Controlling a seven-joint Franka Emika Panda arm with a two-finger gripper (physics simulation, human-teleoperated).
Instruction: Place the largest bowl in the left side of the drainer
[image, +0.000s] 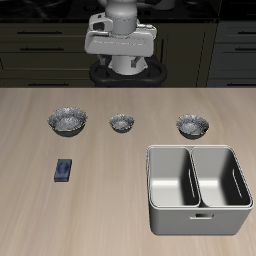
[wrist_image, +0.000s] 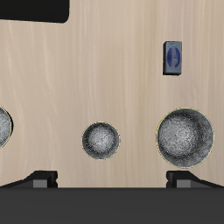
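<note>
While the claw hangs high above the wooden table with fingers spread and holding nothing, the widest speckled silvery bowl sits well below it. The grey metal two-compartment drainer lies far off, nearer the table's front edge.

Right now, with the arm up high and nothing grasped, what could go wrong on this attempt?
Three similar bowls sit in a row; the largest bowl could be confused with the mid-sized bowl or the smallest bowl. It lies far across the table from the drainer, so a weak rim grip may slip in transit. The drainer's centre wall invites a drop into the wrong compartment.
</note>
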